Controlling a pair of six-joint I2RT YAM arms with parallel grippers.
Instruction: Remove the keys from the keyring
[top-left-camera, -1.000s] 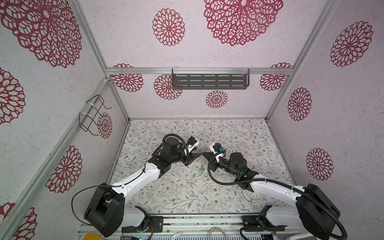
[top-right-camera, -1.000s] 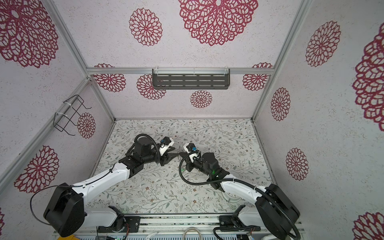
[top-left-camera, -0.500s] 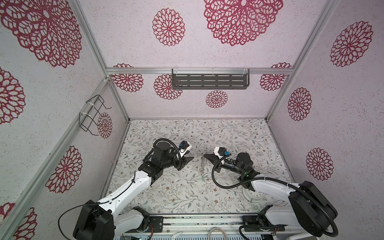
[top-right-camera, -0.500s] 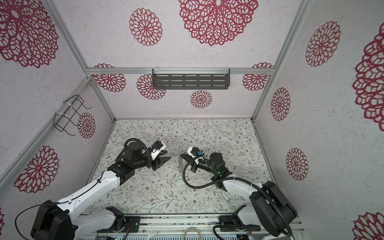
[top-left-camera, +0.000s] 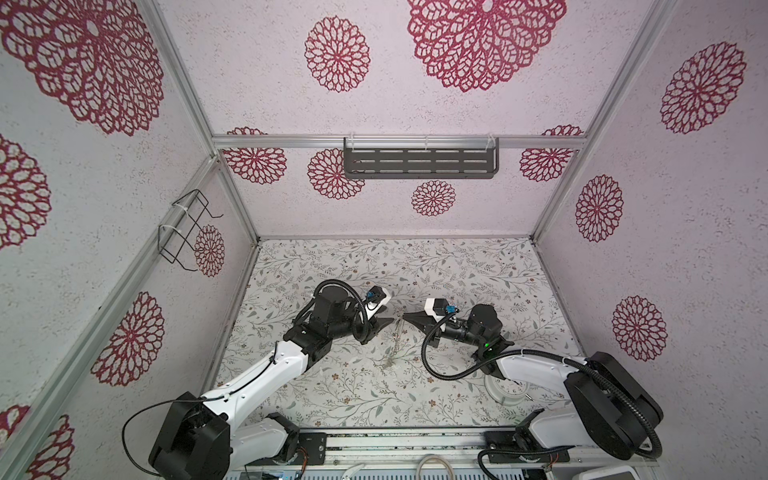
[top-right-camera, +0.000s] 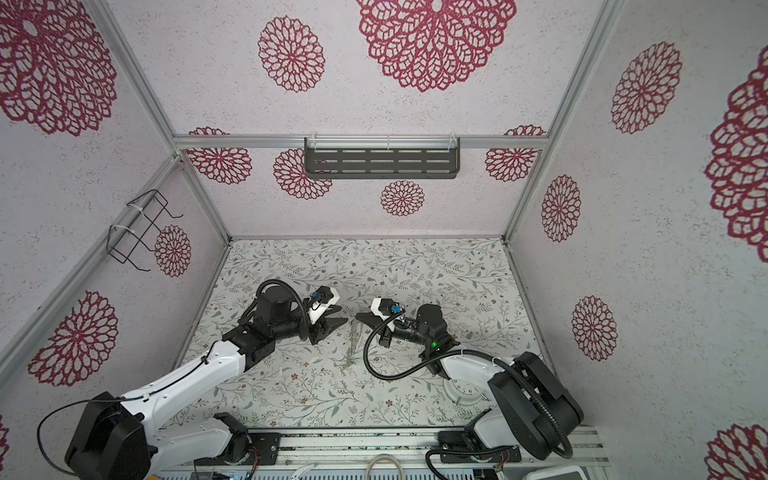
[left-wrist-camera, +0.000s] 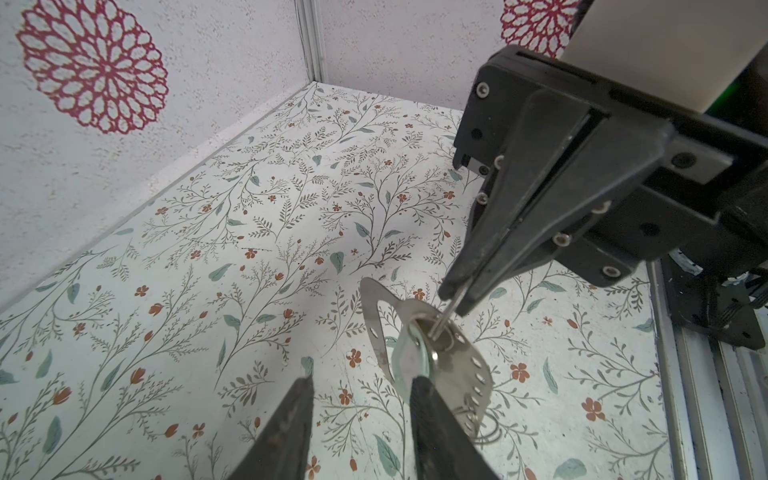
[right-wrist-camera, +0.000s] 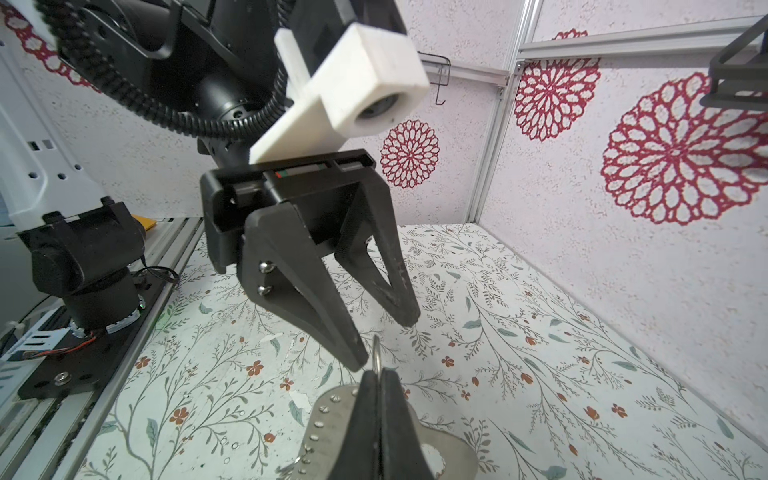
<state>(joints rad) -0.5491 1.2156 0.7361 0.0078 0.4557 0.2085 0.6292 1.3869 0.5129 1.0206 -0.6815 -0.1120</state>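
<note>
— Two hands faced each other above the desk (top-left-camera: 332, 395). What did the right hand (top-left-camera: 405, 317) have?
— It was clenched tight on a thin wire ring (right-wrist-camera: 376, 349), fingertips pressed together. The keyring (left-wrist-camera: 465, 365), a flat dull metal plate dotted with small holes, hung from that ring just below the fingertips.
— And the keys?
— One key (left-wrist-camera: 411, 359) with a pale tag dangled against the plate, on the same ring. The second I couldn't make out.
— The left hand (left-wrist-camera: 361, 380)?
— Released, its fingers (left-wrist-camera: 291, 428) spread apart, holding nothing. It pointed at the right hand, tip to tip and very near. One finger sat right beside the wire ring; whether it touched, I couldn't tell.
— Did the plate reach the desk?
— Contact I couldn't judge.
— Anything else?
— A white clock (top-left-camera: 509, 395) lay under the right arm, well behind its hand.
</note>
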